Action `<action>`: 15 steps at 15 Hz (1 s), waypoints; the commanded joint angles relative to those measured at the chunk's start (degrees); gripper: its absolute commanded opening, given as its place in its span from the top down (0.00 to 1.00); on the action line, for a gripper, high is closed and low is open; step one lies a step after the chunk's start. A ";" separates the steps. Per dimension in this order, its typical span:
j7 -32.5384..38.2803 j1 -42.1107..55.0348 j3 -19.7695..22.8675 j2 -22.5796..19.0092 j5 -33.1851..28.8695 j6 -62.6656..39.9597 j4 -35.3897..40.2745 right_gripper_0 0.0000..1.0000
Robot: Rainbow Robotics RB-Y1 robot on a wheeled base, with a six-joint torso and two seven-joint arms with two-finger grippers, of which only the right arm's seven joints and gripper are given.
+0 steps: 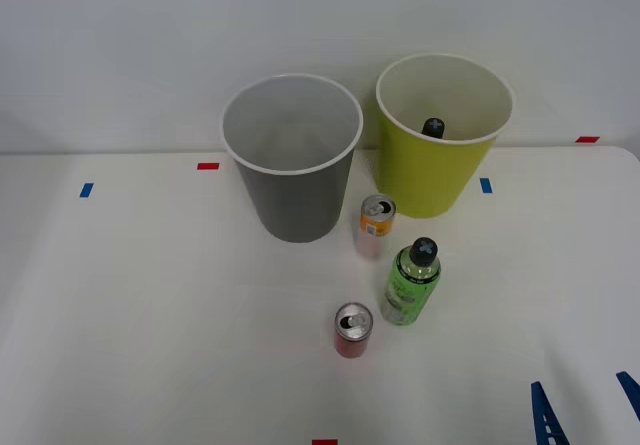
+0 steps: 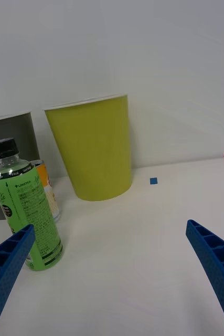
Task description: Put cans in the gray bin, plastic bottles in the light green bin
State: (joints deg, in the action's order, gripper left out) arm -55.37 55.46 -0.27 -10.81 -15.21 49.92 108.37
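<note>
3 items left on the tabletop (image 1: 120, 305): we see the green bottle (image 1: 409, 283) center frame crowded by 2 cans (image 1: 375, 225); the wide-open, empty claw (image 1: 588, 405) lower right is well clear of them.

1. Setting reads as a lab or robot test station, not a home or shop.
2. White table (image 1: 150, 315) stands against a bare white wall (image 1: 120, 45); no furnishings or decoration.
3. Small red tape marks (image 1: 208, 166) and blue tape marks (image 1: 86, 190) are stuck on the tabletop at intervals, like position markers.
4. Items laid out as a staged sorting set: gray bin (image 1: 297, 200), light green bin (image 1: 430, 170), cans (image 1: 352, 330), green-labelled bottle (image 1: 409, 285).
</note>
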 commanded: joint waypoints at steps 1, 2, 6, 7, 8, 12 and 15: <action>0.00 0.00 0.00 0.00 0.00 0.00 0.00 0.00; 0.00 0.00 0.00 0.00 0.00 0.00 0.00 0.00; 0.00 0.00 0.00 0.00 0.00 0.00 0.00 0.00; 0.00 0.00 0.00 0.00 0.00 0.00 0.00 0.00; 0.00 0.00 0.00 0.00 0.00 0.00 0.00 0.00; 0.00 0.00 0.00 0.00 0.00 0.00 0.00 0.00; 0.00 0.00 0.00 0.00 0.00 0.00 0.00 0.00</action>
State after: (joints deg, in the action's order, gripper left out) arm -55.37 55.46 -0.26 -10.81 -15.21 49.92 108.37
